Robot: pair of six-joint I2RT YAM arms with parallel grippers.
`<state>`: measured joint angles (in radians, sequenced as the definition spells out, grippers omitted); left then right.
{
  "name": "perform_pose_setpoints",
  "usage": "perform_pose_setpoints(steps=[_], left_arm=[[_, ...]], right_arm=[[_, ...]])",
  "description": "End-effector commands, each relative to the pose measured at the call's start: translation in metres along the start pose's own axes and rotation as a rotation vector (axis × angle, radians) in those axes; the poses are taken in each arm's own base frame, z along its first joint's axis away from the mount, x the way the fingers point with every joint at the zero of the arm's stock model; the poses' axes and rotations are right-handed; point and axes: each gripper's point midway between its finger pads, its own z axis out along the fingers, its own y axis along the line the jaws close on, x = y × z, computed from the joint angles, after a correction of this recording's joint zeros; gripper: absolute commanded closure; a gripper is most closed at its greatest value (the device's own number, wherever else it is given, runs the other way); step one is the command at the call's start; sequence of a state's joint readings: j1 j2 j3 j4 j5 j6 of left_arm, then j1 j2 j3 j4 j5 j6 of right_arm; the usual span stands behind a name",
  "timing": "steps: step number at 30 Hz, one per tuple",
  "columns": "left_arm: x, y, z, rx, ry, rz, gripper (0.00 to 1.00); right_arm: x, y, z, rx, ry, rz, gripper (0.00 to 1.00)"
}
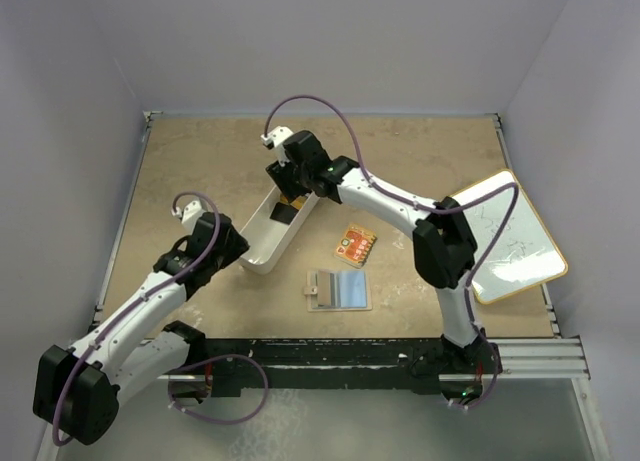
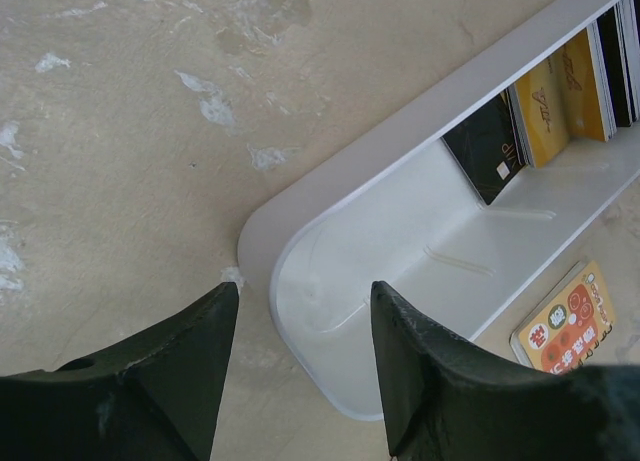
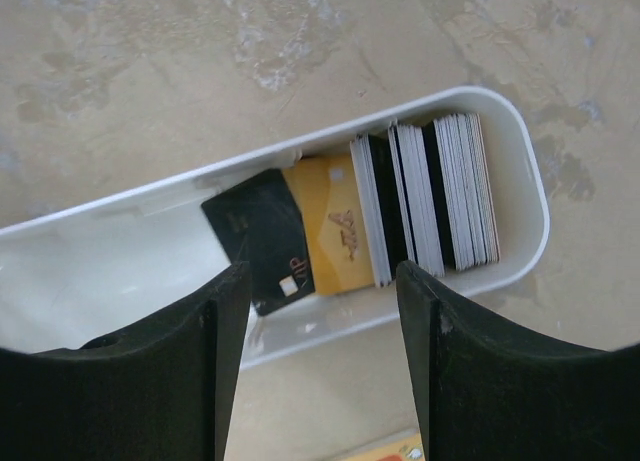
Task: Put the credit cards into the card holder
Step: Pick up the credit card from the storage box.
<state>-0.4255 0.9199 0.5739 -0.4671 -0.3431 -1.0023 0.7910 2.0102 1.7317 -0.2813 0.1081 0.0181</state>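
Observation:
Several credit cards (image 3: 430, 196) stand on edge in the far end of a long white bin (image 3: 520, 161). A black card (image 3: 262, 236) and a gold card (image 3: 335, 231) lean against that stack. My right gripper (image 3: 320, 273) hangs open over the bin's near wall beside these cards, with nothing between its fingers. My left gripper (image 2: 303, 293) is open and holds nothing, straddling the bin's bare rounded end (image 2: 330, 311). The tan card holder (image 1: 318, 290) lies open on the table in front of the bin, with a blue-grey card (image 1: 349, 290) on it.
An orange-red patterned packet (image 1: 356, 245) lies behind the card holder, to the right of the bin. A white board (image 1: 505, 236) rests at the table's right edge. Walls enclose the table on three sides.

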Motion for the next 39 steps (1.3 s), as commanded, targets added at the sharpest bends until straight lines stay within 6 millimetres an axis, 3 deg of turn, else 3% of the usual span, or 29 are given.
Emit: perform_pose_setpoints(steps=[1, 6, 15, 20, 28, 33, 39], left_arm=[[0.0, -0.012, 0.002, 0.072, -0.003, -0.045, 0.48], [0.005, -0.011, 0.005, 0.076, 0.011, -0.036, 0.5], [0.011, -0.008, 0.007, 0.074, 0.027, -0.03, 0.52], [0.017, -0.003, 0.013, 0.051, 0.043, -0.021, 0.53], [0.024, 0.011, 0.019, -0.009, 0.056, 0.006, 0.55], [0.026, 0.018, 0.021, -0.03, 0.057, 0.012, 0.56], [0.025, 0.017, 0.021, -0.032, 0.058, 0.019, 0.57]], right_arm=[[-0.013, -0.02, 0.013, 0.084, 0.029, -0.133, 0.38], [-0.001, -0.035, 0.042, 0.172, 0.078, -0.217, 0.38], [0.021, -0.064, 0.067, 0.334, 0.146, -0.338, 0.38], [0.02, -0.076, 0.07, 0.402, 0.146, -0.389, 0.46], [0.005, -0.079, 0.068, 0.413, 0.105, -0.399, 0.59], [0.006, -0.086, 0.071, 0.412, 0.112, -0.384, 0.72], [0.003, -0.089, 0.067, 0.406, 0.108, -0.372, 0.81]])
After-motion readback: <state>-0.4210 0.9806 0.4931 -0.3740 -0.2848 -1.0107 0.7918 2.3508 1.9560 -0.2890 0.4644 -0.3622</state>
